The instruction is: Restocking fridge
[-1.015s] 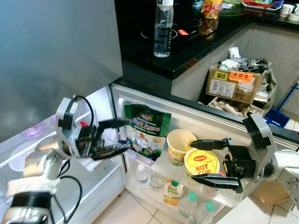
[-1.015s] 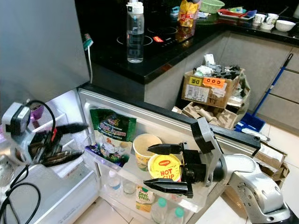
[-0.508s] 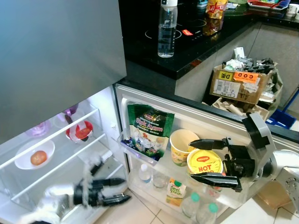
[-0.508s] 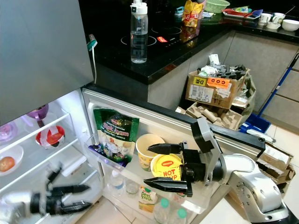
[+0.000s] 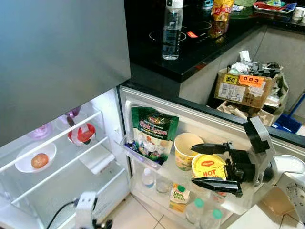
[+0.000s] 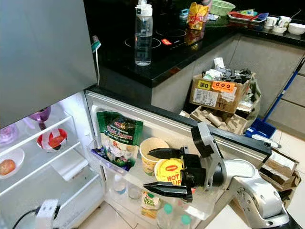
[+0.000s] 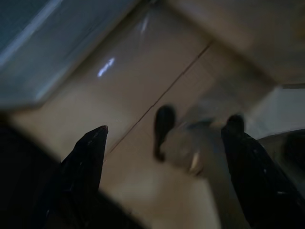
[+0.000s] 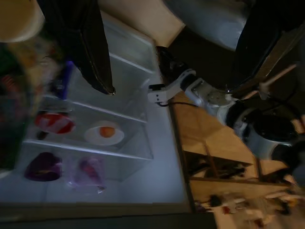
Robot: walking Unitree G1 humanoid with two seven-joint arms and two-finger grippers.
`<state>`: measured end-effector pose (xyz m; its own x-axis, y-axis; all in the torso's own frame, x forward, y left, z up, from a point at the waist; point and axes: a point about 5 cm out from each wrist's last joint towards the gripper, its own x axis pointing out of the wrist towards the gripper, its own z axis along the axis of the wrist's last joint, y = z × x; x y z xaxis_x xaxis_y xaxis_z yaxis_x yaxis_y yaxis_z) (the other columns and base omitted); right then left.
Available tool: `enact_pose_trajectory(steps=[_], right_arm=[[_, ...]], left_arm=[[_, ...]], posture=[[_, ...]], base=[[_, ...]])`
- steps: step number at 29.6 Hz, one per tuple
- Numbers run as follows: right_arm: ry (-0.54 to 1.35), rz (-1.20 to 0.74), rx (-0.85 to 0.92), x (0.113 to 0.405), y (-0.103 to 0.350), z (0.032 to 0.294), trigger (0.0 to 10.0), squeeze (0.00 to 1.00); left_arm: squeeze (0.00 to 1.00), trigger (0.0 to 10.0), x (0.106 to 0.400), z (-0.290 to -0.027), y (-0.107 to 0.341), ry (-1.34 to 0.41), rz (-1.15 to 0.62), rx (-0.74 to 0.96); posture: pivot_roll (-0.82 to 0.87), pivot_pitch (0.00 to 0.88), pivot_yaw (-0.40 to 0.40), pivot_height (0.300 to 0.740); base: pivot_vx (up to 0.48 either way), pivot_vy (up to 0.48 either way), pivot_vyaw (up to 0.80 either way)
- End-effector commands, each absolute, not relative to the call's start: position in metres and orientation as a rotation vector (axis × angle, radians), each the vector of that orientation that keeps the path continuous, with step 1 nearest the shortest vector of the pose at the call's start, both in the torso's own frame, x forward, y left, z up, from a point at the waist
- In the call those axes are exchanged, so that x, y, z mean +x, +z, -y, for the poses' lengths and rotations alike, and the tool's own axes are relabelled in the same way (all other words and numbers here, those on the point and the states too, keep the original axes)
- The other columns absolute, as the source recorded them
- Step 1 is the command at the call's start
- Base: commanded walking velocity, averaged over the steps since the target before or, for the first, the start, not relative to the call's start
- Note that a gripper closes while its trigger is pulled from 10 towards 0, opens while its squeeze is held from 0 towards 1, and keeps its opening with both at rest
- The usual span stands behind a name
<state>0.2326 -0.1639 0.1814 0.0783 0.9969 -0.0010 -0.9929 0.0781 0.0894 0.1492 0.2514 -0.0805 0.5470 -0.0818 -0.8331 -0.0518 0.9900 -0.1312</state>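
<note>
**Cup straddled at the door shelf, nothing gripped yet**

Left eye view: my right pincer [image 5: 208, 164] hangs over the open fridge door's clear plastic shelf [image 5: 143, 159], its two black fingers spread apart, one above and one below the yellow-lidded "Hot Cup" noodle cup [image 5: 208, 166]. I cannot tell whether either finger touches it. The cup stands just beside an open pale paper cup [image 5: 185, 149], with a green printed snack pouch [image 5: 153, 133] upright further along the same shelf. Small capped bottles [image 5: 201, 212] sit in the bin below. My judgement: closing off-centre could tip the noodle cup into the paper cup, or push it over the shelf's outer lip onto the bottles.

Right eye view: the same fingers bracket the cup from the side. A clear plastic water bottle [image 6: 143, 34] stands on the black tabletop [image 6: 167, 57] above, well apart. Inside the fridge, a white dish with an orange fruit [image 6: 6, 167] and a red bowl [image 6: 52, 139] rest on glass shelves; a wide swing of the arm might catch the door.

Left wrist view: my left pincer [image 7: 171, 164] points at beige floor tile, fingers apart, empty, blurred.

Right wrist view: the fingers [image 8: 90, 45] frame the fridge shelves; the cup is a blur at the edge, so alignment is hard to judge here.
</note>
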Motion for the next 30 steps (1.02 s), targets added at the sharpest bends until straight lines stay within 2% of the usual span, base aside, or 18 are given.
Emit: enact_pose_trajectory(steps=[1,4,7,8,11,12,15,19,22,30], right_arm=[[1.543,-0.070,0.093,0.227,0.182,0.160,10.0,0.00],[1.612,-0.117,0.123,0.215,0.174,0.159,10.0,0.00],[1.569,-0.130,0.117,0.220,0.169,0.161,10.0,0.00],[1.440,-0.203,0.098,0.232,0.147,0.170,10.0,0.00],[1.370,-0.271,0.093,0.235,0.129,0.179,10.0,0.00],[1.274,-0.346,0.111,0.237,0.108,0.191,10.0,0.00],[1.172,-0.420,0.131,0.237,0.087,0.204,10.0,0.00],[1.058,-0.494,0.169,0.233,0.064,0.220,10.0,0.00],[0.873,-0.606,0.237,0.222,0.032,0.239,10.0,0.00],[0.671,-0.710,0.288,0.203,-0.003,0.255,10.0,0.00]], left_arm=[[0.00,10.0,0.145,-0.247,-0.084,0.007,-1.007,-0.159],[0.00,10.0,0.136,-0.247,-0.089,0.063,-1.030,-0.164],[0.00,10.0,0.135,-0.246,-0.090,0.071,-1.039,-0.157],[0.00,10.0,0.135,-0.242,-0.091,0.085,-1.048,-0.145],[0.00,10.0,0.136,-0.240,-0.092,0.090,-1.046,-0.147],[0.00,10.0,0.138,-0.239,-0.091,0.090,-1.043,-0.144],[0.00,10.0,0.140,-0.238,-0.091,0.086,-1.039,-0.140],[0.00,10.0,0.142,-0.238,-0.090,0.085,-1.035,-0.138],[0.00,10.0,0.142,-0.237,-0.090,0.081,-1.035,-0.134],[0.00,10.0,0.141,-0.236,-0.091,0.079,-1.039,-0.130]], posture=[[-0.09,0.000,-0.023,0.740],[-0.09,0.000,-0.026,0.740],[-0.08,0.000,-0.025,0.740],[-0.09,0.000,-0.027,0.740],[-0.09,0.000,-0.027,0.740],[-0.09,0.000,-0.027,0.740],[-0.09,0.000,-0.026,0.740],[-0.09,0.000,-0.027,0.740],[-0.09,0.000,-0.029,0.740],[-0.09,0.000,-0.030,0.740]], base=[[0.000,0.000,0.00],[0.000,0.000,0.00],[-0.320,0.000,0.00],[-0.450,0.000,0.00],[-0.447,0.000,0.00],[-0.394,0.000,0.00],[-0.259,0.000,0.00],[0.000,0.000,0.00],[-0.265,0.000,0.00],[-0.193,0.000,0.00]])
